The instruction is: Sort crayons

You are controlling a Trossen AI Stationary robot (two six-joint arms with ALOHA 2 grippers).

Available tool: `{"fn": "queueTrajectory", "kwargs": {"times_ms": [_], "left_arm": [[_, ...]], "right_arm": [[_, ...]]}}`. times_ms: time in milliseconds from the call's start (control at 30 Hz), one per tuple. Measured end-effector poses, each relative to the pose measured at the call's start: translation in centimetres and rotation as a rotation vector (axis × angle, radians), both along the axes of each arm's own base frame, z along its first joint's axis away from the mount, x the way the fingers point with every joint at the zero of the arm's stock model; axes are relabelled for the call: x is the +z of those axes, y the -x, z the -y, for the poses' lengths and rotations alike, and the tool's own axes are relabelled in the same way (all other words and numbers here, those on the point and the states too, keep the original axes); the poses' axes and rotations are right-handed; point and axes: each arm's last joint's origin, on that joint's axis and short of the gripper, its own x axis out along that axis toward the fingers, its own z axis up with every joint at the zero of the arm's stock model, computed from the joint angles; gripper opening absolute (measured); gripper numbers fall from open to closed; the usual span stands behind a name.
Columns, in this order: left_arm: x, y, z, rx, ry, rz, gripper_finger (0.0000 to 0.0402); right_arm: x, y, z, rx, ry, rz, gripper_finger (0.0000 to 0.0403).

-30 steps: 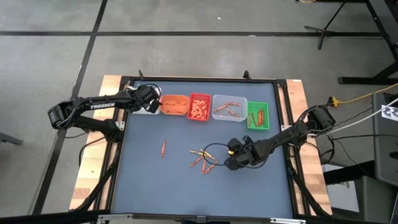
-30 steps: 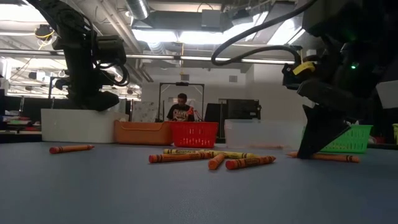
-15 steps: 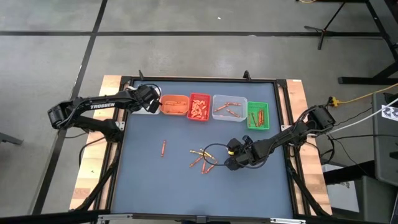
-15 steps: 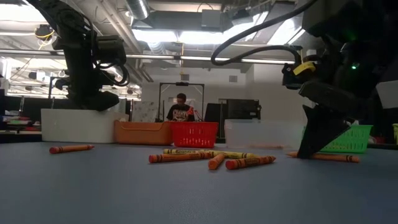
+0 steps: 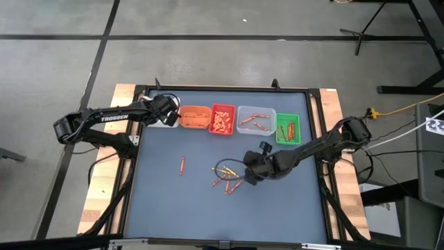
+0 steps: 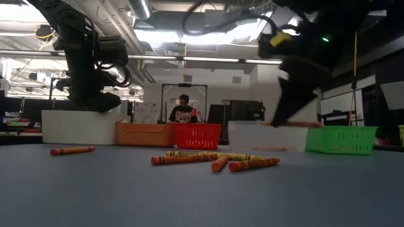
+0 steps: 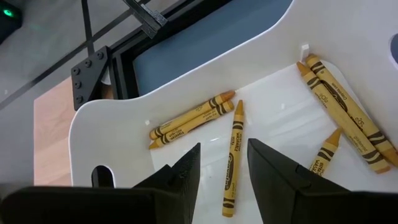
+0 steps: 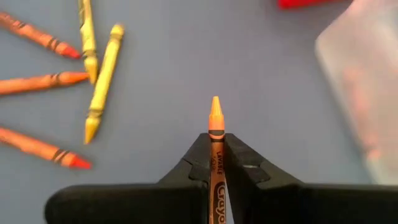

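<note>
My right gripper (image 5: 245, 175) hangs above the table's middle, shut on an orange crayon (image 6: 298, 124). More orange and yellow crayons (image 5: 226, 178) lie loose on the blue table beside it, and one lies alone (image 5: 182, 165) farther left. My left gripper (image 5: 166, 110) stands open over the white bin (image 7: 186, 81) at the far left. Several yellow crayons (image 7: 194, 118) lie in that bin below its fingers. My right gripper pinches the orange crayon between its two fingers (image 8: 200, 155) near the pointed end (image 8: 215, 115), which sticks out past the fingertips. The fingers slant down from the table's right. The crayon is lifted clear and lies about level, its long end (image 6: 312, 124) trailing behind.
Along the far edge stand an orange bin (image 5: 195, 117), a red bin (image 5: 222, 120), a clear bin (image 5: 255, 119) and a green bin (image 5: 288, 129), each holding crayons. A person (image 6: 184, 110) sits in the room beyond the table.
My right gripper has risen from the table and gone toward its left and far side, rolling as it went. The orange crayon that lay on the table at its fingertips is now lifted clear.
</note>
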Motion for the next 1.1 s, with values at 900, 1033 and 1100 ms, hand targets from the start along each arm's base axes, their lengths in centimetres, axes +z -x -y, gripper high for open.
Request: {"fn": "queueTrajectory", "kwargs": {"times_ms": [900,1033,1100], "left_arm": [[0.0,0.0,0.0,0.001,0.0,0.001,0.0116],[0.0,0.0,0.0,0.001,0.0,0.001,0.0116],[0.0,0.0,0.0,0.001,0.0,0.001,0.0116]], "right_arm": [[3.6,-2.8,15.6,-0.116,0.186,-0.132,0.0024],[3.6,-2.5,17.1,-0.161,0.183,-0.136,0.0024],[3.6,-2.4,17.6,-0.177,0.181,-0.137,0.0024]]}}
